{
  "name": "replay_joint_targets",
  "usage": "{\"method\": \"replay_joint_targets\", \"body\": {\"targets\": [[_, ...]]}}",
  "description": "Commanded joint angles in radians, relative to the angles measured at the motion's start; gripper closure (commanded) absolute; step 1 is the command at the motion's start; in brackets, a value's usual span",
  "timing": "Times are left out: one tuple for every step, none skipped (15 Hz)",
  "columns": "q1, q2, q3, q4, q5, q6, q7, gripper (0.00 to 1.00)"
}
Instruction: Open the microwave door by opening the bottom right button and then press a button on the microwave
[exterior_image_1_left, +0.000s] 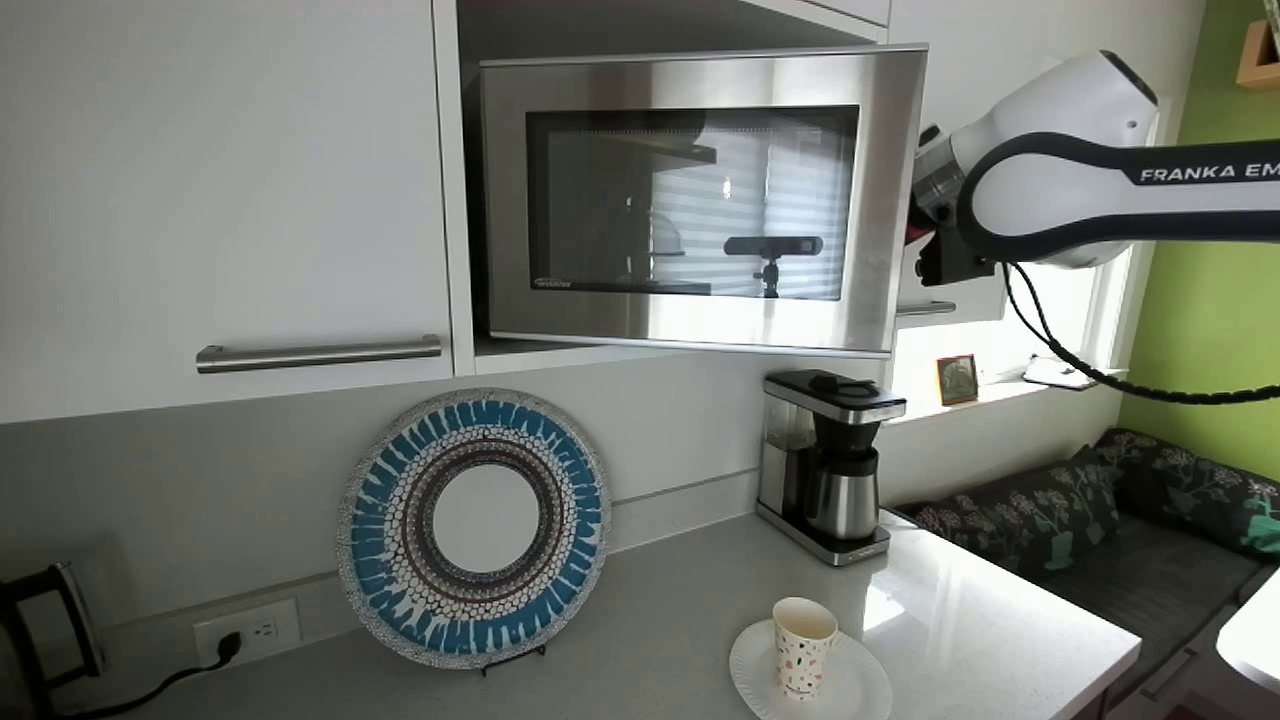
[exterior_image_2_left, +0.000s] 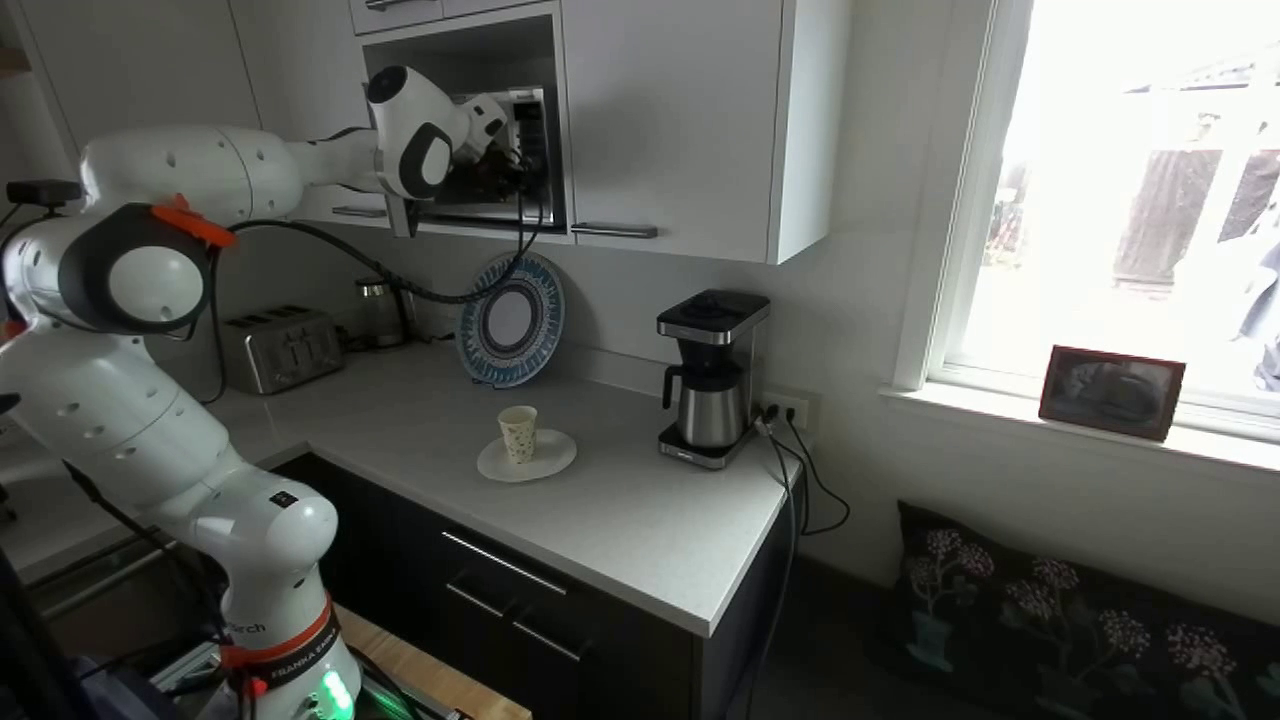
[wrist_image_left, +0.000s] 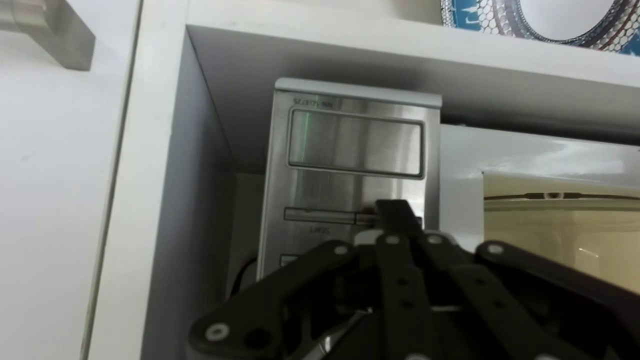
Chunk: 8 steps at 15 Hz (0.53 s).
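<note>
The microwave (exterior_image_2_left: 527, 108) sits in a cabinet niche. Its door (exterior_image_1_left: 690, 325) is swung out, and the wrist view looks into the beige cavity (wrist_image_left: 545, 225). That view is upside down, so the bottom right button (wrist_image_left: 356, 144), a wide framed rectangle, appears near the top of the silver control strip (wrist_image_left: 325, 187). My gripper (wrist_image_left: 398, 215) is shut with nothing between its fingertips. The tips lie over the right part of a narrow button bar (wrist_image_left: 320, 215); whether they touch it cannot be told. The gripper's linkage hides the rest of the strip. The door hides the gripper in an exterior view.
The niche's side wall (wrist_image_left: 182, 200) and floor (wrist_image_left: 310, 60) stand close around the microwave. A cabinet handle (wrist_image_left: 55, 32) juts out beside it. Below on the counter are a coffee maker (exterior_image_1_left: 840, 470), a cup (exterior_image_1_left: 803, 650) on a saucer and a patterned plate (exterior_image_1_left: 390, 560).
</note>
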Motion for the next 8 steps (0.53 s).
{"method": "replay_joint_targets", "body": {"targets": [[0.005, 0.001, -0.006, -0.02, 0.008, 0.03, -0.017, 1.0], [0.006, 0.004, -0.006, -0.02, 0.009, 0.034, -0.017, 1.0], [0.006, 0.005, -0.006, -0.02, 0.01, 0.035, -0.017, 1.0], [0.008, 0.007, -0.007, -0.02, 0.012, 0.041, -0.019, 1.0], [0.011, 0.008, -0.009, -0.021, 0.014, 0.047, -0.023, 1.0], [0.011, 0.009, -0.009, -0.021, 0.015, 0.05, -0.023, 1.0], [0.009, 0.011, -0.008, -0.021, 0.011, 0.055, -0.021, 1.0], [0.008, 0.013, -0.008, -0.022, 0.01, 0.059, -0.021, 1.0]]}}
